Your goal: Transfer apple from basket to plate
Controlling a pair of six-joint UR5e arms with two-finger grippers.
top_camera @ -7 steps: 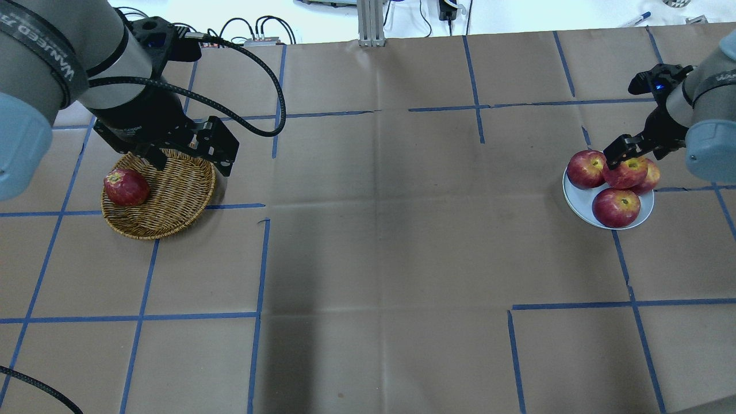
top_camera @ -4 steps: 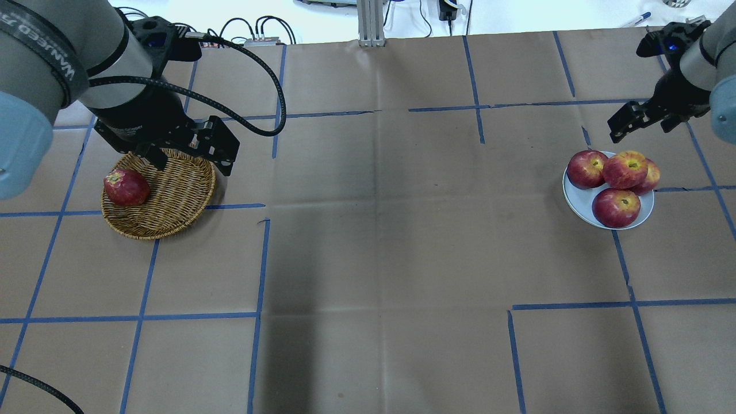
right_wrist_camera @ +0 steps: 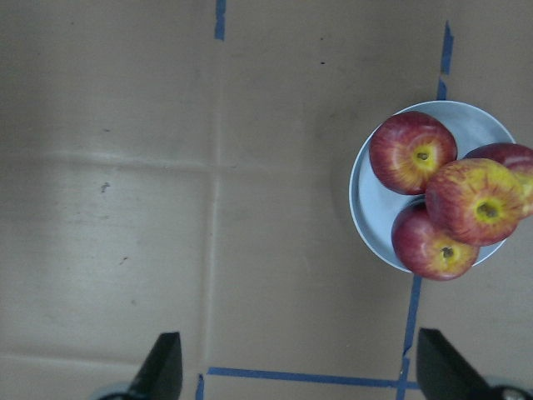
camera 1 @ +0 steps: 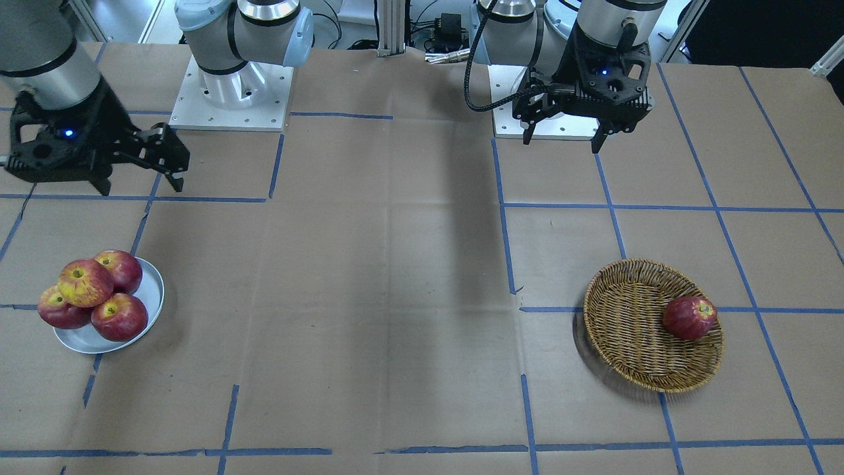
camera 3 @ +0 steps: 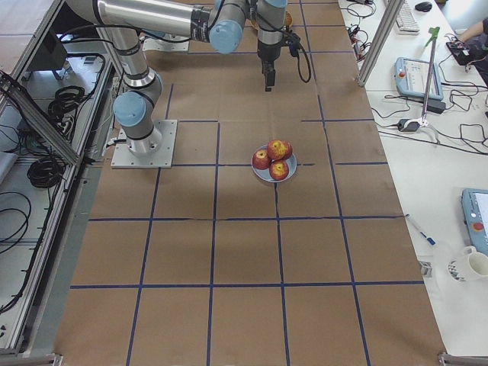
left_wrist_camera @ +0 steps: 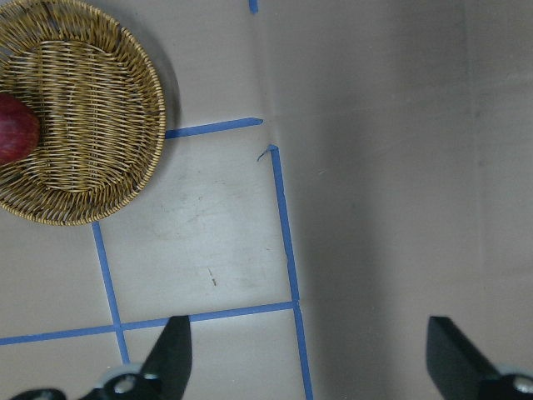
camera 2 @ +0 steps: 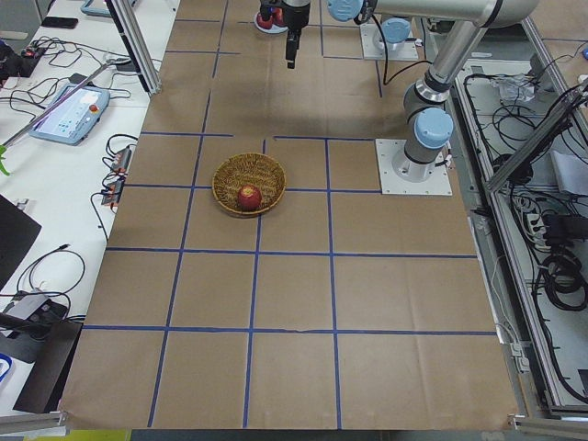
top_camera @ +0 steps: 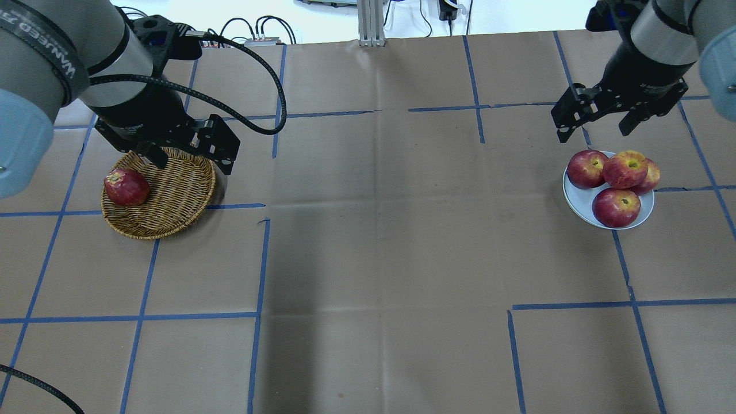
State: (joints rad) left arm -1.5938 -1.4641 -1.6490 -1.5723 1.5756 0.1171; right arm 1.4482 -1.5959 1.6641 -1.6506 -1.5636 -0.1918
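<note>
The pale yellow-and-red apple (top_camera: 625, 168) rests on top of three darker red apples on the silver plate (top_camera: 575, 202). It also shows in the front view (camera 1: 84, 282) and the right wrist view (right_wrist_camera: 476, 200). My right gripper (top_camera: 593, 133) is open and empty, raised above and behind the plate (right_wrist_camera: 366, 218). The wicker basket (top_camera: 172, 198) stands at the left and holds one dark red apple (top_camera: 126, 187). My left gripper (top_camera: 192, 164) is open and empty, high over the basket's far right rim (left_wrist_camera: 92, 167).
The table is brown paper with blue tape lines. The robot bases (camera 1: 231, 99) stand at the table's robot side. An aluminium post (top_camera: 371, 23) and cables sit past the far edge.
My right gripper has let go of the pale apple, left it on the pile, and risen away from the plate, shifting left in the overhead view. The left arm has not moved.
</note>
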